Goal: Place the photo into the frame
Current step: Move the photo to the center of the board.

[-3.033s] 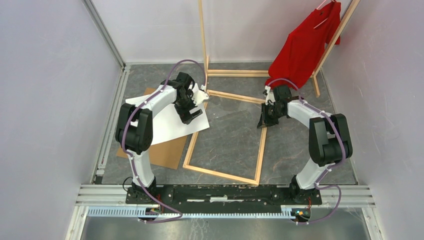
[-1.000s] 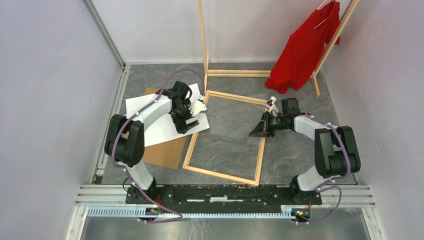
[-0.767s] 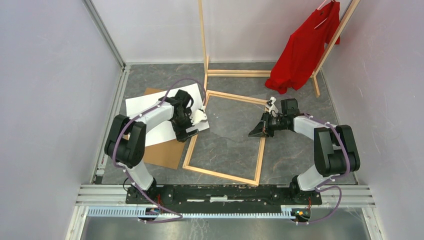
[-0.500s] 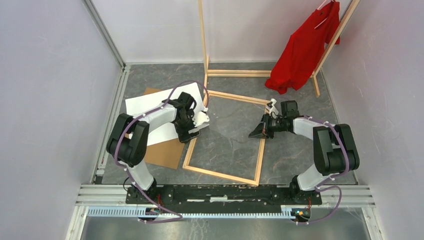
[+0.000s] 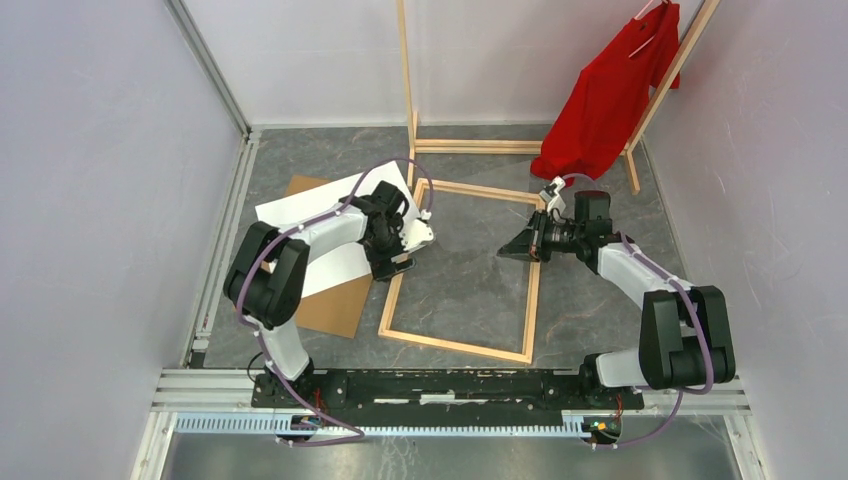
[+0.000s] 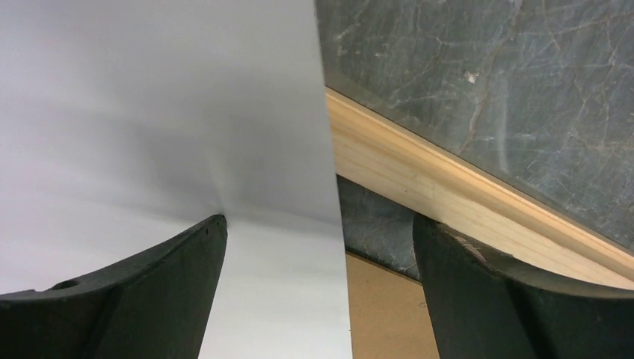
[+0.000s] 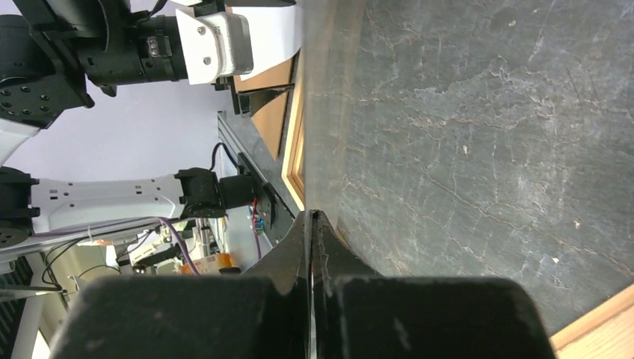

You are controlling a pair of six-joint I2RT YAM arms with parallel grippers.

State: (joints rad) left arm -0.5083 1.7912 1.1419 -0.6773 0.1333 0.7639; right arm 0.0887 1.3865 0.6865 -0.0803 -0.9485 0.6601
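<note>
The photo point(image 5: 320, 230) lies white side up, left of the frame point(image 5: 455, 346), over a brown backing board point(image 5: 330, 305). My left gripper point(image 5: 398, 258) is open and low at the photo's right edge. In the left wrist view point(image 6: 318, 221) one finger point(image 6: 149, 292) rests on the white paper point(image 6: 149, 112) and the other finger point(image 6: 508, 299) on the frame's left bar point(image 6: 448, 194). My right gripper point(image 5: 510, 248) reaches over the frame's right bar. In the right wrist view point(image 7: 311, 217) it is shut on a thin clear sheet seen edge-on, well above the floor.
A tall wooden clothes rack with a red shirt point(image 5: 610, 95) stands at the back right, and its base bars point(image 5: 480, 147) lie just behind the frame. Pale walls close in on the left and right. A metal rail point(image 5: 450, 385) runs along the near edge.
The frame has shifted right and slightly back with my right gripper. My left gripper has moved nearer along the photo's right edge, against the frame's left bar.
</note>
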